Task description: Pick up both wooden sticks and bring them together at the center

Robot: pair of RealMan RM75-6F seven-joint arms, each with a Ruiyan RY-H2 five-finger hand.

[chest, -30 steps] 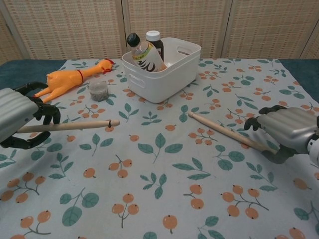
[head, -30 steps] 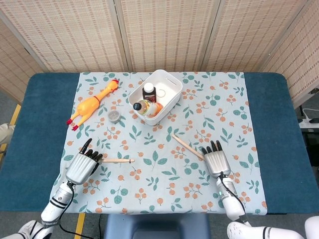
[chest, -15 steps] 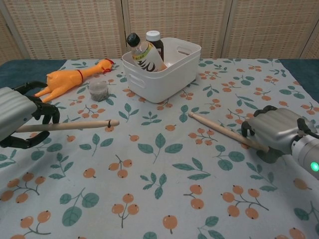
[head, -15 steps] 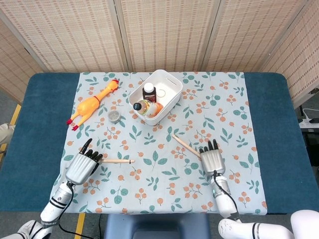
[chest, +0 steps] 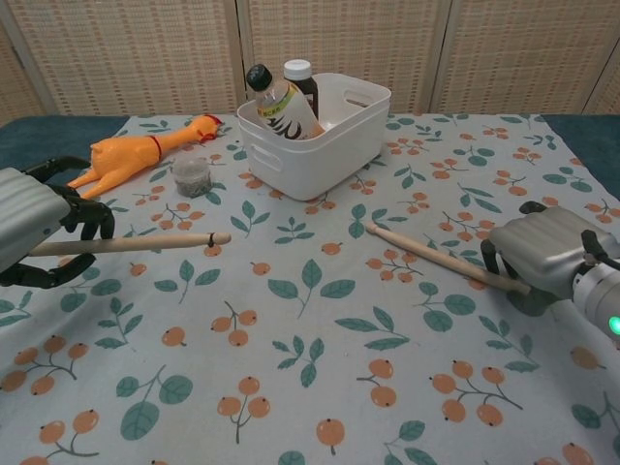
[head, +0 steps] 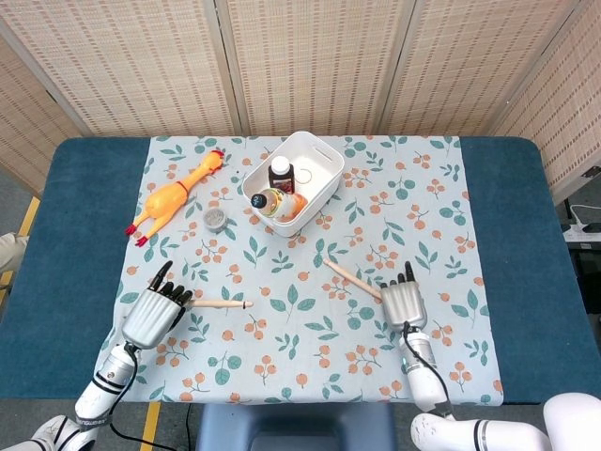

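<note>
**Two wooden sticks, one at each robot hand, near the front edge of the counter**

Both sticks are slim, round, pale wood rods.

1. Left stick (chest: 126, 243): grasped at its outer end by the left robot hand (chest: 34, 228), whose dark fingers (chest: 89, 215) curl around it. The shaft runs roughly level toward the counter's middle, and a dark band circles it close to the free tip. It sits near the front-left corner of the cloth.
2. Right stick (chest: 441, 257): its near end lies between the fingers of the right robot hand (chest: 540, 254), which are closing but not yet gripping it. The shaft slants away toward the counter's centre; its far tip rests on the cloth. It sits toward the front-right.

The two stick tips are well apart. Between them lies a bare stretch of the tablecloth (head: 300, 319), a thin fabric printed with leaves and orange berries over the dark blue counter (head: 66, 244).

Toward the back edge:
- A white plastic bin (head: 319, 164), rounded rectangular, holding two bottles (chest: 281, 102).
- A yellow rubber chicken (head: 174, 195), back-left.
- A small round jar (head: 215, 219), just beside the chicken.
</note>
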